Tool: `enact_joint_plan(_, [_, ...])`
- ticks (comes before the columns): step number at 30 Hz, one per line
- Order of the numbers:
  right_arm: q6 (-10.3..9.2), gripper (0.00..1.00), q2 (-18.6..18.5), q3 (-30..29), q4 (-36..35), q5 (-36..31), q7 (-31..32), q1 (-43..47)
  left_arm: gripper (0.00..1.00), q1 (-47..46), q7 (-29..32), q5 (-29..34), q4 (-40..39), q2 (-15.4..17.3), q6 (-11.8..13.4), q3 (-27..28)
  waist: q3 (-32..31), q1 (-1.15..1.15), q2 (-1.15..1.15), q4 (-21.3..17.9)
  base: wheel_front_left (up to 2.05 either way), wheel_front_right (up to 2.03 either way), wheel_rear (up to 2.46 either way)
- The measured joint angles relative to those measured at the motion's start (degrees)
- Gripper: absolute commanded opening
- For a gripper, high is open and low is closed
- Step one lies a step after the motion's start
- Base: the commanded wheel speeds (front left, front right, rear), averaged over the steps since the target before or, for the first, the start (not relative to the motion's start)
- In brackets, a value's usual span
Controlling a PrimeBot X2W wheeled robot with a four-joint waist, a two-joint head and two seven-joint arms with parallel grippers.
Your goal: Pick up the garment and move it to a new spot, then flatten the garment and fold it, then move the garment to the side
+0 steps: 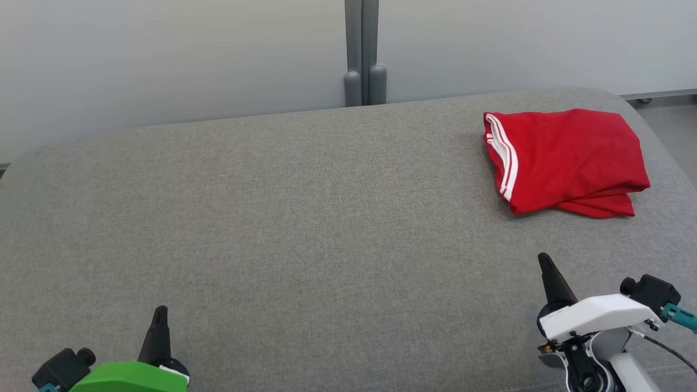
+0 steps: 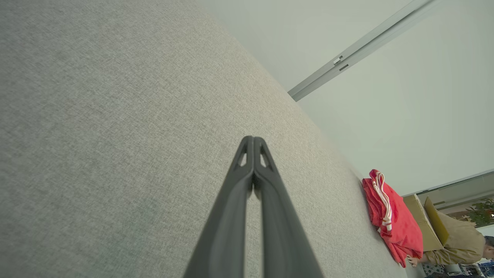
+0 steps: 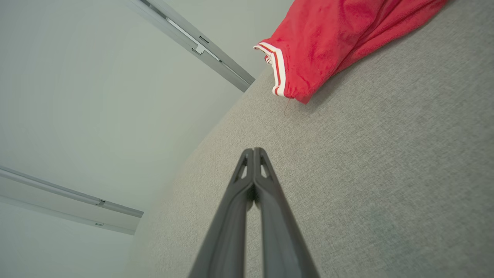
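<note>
Garment (image 1: pixel 572 158) lies folded on grey cloth surface (image 1: pixel 305 218) near pale wall (image 1: pixel 163 54); left fingers (image 2: pixel 229 216), right fingers (image 3: pixel 231 224) pressed together.

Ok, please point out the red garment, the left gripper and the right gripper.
red garment (image 1: pixel 572 158), head view, middle of the cloth.
left gripper (image 2: pixel 253 139), left wrist view, shut fingertips.
right gripper (image 3: pixel 253 150), right wrist view, shut fingertips.

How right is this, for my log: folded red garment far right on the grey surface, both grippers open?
One error: the left gripper and right gripper are shut, fingertips together in each wrist view. The red garment lies folded far right on the grey surface.
</note>
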Motion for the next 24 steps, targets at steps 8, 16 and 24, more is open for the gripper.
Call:
enact_joint_plan(8, [0.68,0.0,0.1,-1.7,0.1,4.9,1.2,-0.5,0.0,-1.1,1.3,-4.3,0.4,0.0,-1.1,0.8,0.2,0.0,0.0,0.3,0.0,0.0,0.0])
enact_joint_plan(16, [1.8,0.0,0.1,-3.7,0.3,10.3,2.6,-0.6,0.0,-1.7,2.6,-9.8,1.4,0.0,-2.0,1.7,0.4,0.0,0.0,0.7,0.0,0.0,0.0])
enact_joint_plan(24, [3.01,0.0,0.2,-5.8,0.5,15.8,3.7,-1.7,0.0,-3.2,4.2,-14.4,2.0,0.0,-3.1,2.4,0.6,0.0,0.0,1.1,0.0,0.0,0.0])
